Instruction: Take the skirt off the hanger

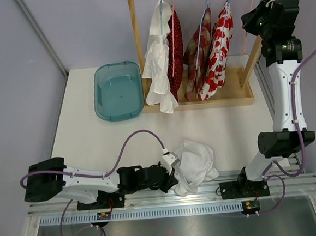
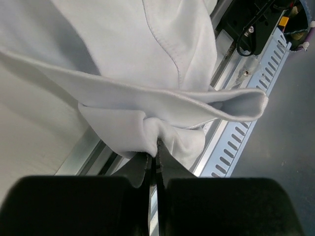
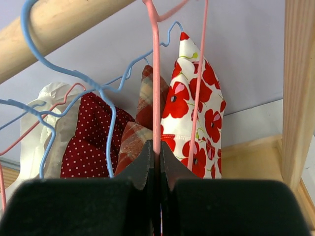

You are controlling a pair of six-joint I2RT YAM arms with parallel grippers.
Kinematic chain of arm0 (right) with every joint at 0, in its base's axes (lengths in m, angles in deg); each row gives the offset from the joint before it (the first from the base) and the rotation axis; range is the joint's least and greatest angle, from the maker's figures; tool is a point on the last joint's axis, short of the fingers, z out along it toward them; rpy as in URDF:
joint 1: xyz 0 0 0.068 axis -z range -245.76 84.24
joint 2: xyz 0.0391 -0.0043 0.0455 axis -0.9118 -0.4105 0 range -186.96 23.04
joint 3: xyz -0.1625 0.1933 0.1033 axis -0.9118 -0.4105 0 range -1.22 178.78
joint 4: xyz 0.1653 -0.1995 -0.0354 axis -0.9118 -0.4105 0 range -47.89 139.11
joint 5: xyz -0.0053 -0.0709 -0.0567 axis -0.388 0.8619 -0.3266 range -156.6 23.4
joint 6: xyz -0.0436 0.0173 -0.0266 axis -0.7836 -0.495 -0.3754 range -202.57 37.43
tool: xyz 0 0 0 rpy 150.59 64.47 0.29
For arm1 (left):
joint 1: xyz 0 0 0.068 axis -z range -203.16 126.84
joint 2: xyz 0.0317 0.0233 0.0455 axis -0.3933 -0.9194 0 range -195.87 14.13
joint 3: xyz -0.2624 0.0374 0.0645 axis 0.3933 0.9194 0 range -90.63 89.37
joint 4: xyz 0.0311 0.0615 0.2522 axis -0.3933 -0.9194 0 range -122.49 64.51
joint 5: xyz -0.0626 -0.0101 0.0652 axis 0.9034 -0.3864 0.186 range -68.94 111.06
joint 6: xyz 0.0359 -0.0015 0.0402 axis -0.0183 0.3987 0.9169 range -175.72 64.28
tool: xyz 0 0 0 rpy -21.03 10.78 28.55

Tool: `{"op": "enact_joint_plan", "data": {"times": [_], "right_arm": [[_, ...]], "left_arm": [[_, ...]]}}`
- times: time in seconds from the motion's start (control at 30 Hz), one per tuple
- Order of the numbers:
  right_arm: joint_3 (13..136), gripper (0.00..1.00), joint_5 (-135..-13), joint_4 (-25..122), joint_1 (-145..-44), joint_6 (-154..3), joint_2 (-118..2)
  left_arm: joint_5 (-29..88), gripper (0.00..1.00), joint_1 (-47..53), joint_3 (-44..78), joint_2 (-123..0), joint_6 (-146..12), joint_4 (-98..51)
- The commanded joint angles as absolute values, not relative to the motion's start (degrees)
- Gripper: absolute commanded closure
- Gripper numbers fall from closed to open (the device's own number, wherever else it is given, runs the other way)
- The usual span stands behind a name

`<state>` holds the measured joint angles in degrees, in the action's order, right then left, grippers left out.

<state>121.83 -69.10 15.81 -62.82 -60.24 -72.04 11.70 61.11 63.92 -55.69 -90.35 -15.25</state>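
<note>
My left tool (image 2: 156,147) was pinched tight on a fold of the white skirt (image 2: 147,59), its jaws closed with only cloth between them. From that pinch the skirt bunched away ahead of the tool, a loose heap on the desk (image 1: 94,139) right at its near edge, with part of it drooping over the slotted rail (image 2: 266,64). It had no clear long axis, only a crumple.

My right tool (image 3: 156,147) was high at the rack, closed narrow on the wire of a pink hanger (image 3: 156,73) that hung from the wooden rod (image 3: 59,24). I saw no cloth on that wire. So the skirt lay well apart from the hanger, down at the near side, and the left arm was plainly the nearer one.

I judged the garment already free, with only the setting down and letting go to do. Open desk lay beyond the heap, toward the blue tub (image 1: 117,91). The near edge was the risk, since the cloth could slide off over the rail. Around the right tool, the blue hangers (image 3: 110,123) and the rack post (image 3: 298,88) crowded close.
</note>
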Motion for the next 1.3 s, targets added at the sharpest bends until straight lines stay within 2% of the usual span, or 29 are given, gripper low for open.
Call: {"op": "enact_joint_plan", "data": {"times": [0.0,0.17,0.3,0.47,0.57,0.6,0.67,0.7,0.87,0.9,1.07,1.23,1.27], "right_arm": [[126.2,1.00,-69.4,22.2,-62.2,-59.2,-73.9],[125.3,1.00,-71.5,19.6,-61.9,-58.2,-75.7],[112.2,1.00,-70.6,21.4,-61.8,-58.4,-70.3],[100.4,1.00,-69.9,24.1,-60.9,-58.8,-63.0],[97.8,0.99,-69.1,22.6,-60.7,-58.3,-61.2],[97.9,0.67,-69.0,21.9,-60.6,-58.1,-61.2],[97.8,0.18,-69.1,20.8,-60.6,-58.0,-60.1],[97.6,0.01,-68.9,20.3,-60.6,-57.8,-59.5],[95.9,0.01,-67.0,18.5,-60.6,-58.4,-54.1],[94.3,0.01,-67.0,18.6,-60.7,-58.2,-52.8],[87.4,0.01,-67.2,19.0,-60.6,-57.7,-44.0],[83.7,0.01,-68.2,17.6,-60.6,-56.7,-38.0],[83.0,0.01,-68.8,17.1,-60.6,-56.5,-36.2]], "left_arm": [[8.8,1.00,60.3,64.9,-54.2,-91.8,-10.7],[8.9,1.00,59.1,63.8,-54.9,-91.8,-12.6],[6.1,1.00,58.8,57.9,-54.8,-89.2,-20.5],[0.2,1.00,57.1,44.0,-50.9,-81.2,-34.8],[1.3,1.00,50.7,36.0,-47.8,-77.1,-41.7],[1.5,1.00,46.5,33.8,-47.3,-75.9,-43.6],[1.8,1.00,42.1,26.3,-46.5,-71.6,-48.4],[1.9,1.00,37.4,23.2,-46.7,-68.8,-51.2],[3.4,1.00,23.6,5.9,-51.9,-61.0,-56.2],[4.3,1.00,18.5,0.4,-53.7,-60.4,-56.8],[18.1,1.00,-0.9,-20.0,-68.2,-64.1,-59.1],[26.8,1.00,-7.8,-46.4,-85.1,-67.5,-62.8],[28.0,1.00,-8.6,-47.8,-89.0,-68.2,-62.9]]}}
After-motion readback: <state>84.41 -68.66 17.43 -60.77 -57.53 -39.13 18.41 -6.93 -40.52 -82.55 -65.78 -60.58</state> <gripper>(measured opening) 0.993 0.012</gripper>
